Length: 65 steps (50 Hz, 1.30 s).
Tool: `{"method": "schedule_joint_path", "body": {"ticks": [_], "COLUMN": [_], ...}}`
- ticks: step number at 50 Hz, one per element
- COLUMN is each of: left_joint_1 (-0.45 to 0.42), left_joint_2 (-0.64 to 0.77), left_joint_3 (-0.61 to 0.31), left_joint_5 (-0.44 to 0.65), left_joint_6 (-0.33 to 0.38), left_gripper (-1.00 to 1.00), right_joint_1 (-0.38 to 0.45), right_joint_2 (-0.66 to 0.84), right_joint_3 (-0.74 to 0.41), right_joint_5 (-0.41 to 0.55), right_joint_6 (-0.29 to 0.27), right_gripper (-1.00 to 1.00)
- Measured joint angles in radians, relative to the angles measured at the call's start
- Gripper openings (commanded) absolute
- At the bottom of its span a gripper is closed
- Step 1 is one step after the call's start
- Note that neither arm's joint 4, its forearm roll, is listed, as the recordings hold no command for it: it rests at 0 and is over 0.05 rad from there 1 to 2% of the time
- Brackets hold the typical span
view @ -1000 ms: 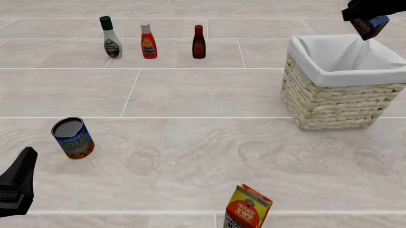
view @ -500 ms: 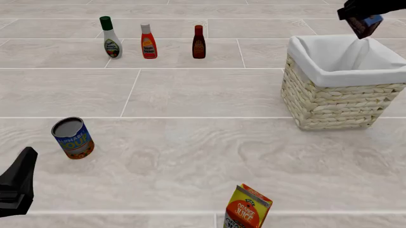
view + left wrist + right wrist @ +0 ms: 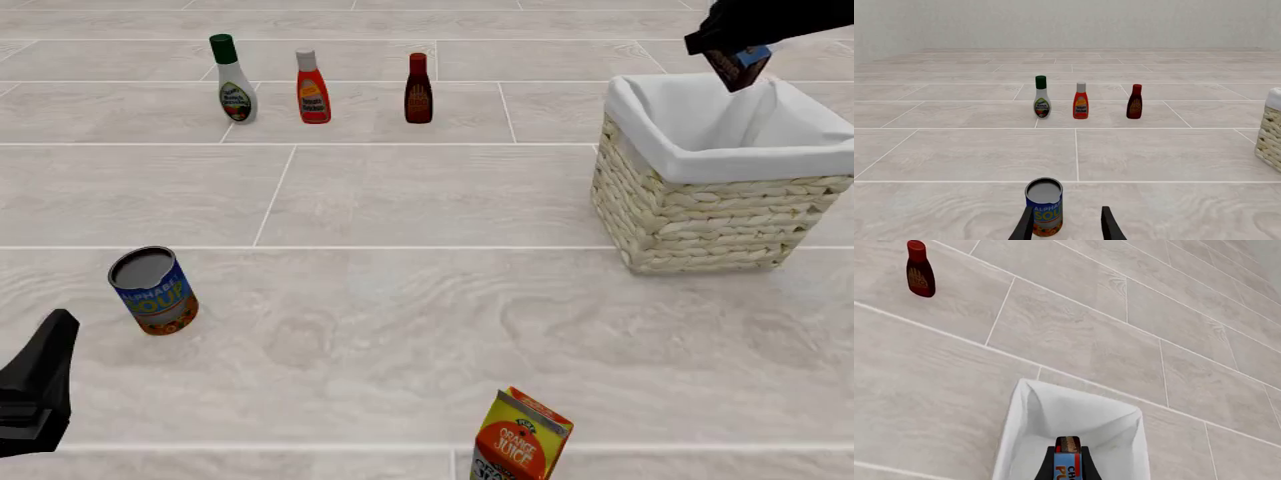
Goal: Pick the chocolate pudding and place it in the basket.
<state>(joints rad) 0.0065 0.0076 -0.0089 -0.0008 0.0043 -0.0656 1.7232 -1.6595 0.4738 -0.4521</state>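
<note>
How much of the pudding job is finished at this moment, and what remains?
Done: the chocolate pudding is off the table, held by the right gripper. In hand: it hangs above the basket, and the right wrist view shows the white lining directly beneath it. Left: lower or release it, since the pudding is not yet inside. The left gripper is open near the soup can, not involved.

Bright even light, sharp, faint soft shadows, no glare.

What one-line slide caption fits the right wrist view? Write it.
Right gripper holds brown, blue-topped pudding box above white-lined wicker basket.
</note>
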Motion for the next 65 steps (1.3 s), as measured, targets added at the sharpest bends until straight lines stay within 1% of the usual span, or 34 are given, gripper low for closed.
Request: {"method": "schedule_joint_path", "body": {"ticks": [6, 13, 30, 40, 56, 65], "left_joint_1": [0.000, 0.000, 0.000, 0.000, 0.000, 0.000], "left_joint_2": [0.000, 0.000, 0.000, 0.000, 0.000, 0.000], "left_joint_3": [0.000, 0.000, 0.000, 0.000, 0.000, 0.000], "left_joint_5": [0.000, 0.000, 0.000, 0.000, 0.000, 0.000], "left_joint_6": [0.000, 0.000, 0.000, 0.000, 0.000, 0.000], "left_gripper": [1.00, 1.00, 1.00, 1.00, 1.00, 1.00], "right_joint_1": [-0.003, -0.004, -0.022, -0.044, -0.065, -0.074], "right_joint_2": [0.026, 0.063, 0.150, 0.204, 0.304, 0.343], "right_joint_3": [-0.021, -0.056, -0.166, -0.251, -0.401, -0.447], "right_joint_5": [0.002, 0.034, 0.158, 0.226, 0.370, 0.417], "right_joint_6": [0.000, -0.004, -0.039, -0.059, -0.092, -0.104], "right_gripper": [-1.00, -1.00, -1.00, -1.00, -1.00, -1.00]}}
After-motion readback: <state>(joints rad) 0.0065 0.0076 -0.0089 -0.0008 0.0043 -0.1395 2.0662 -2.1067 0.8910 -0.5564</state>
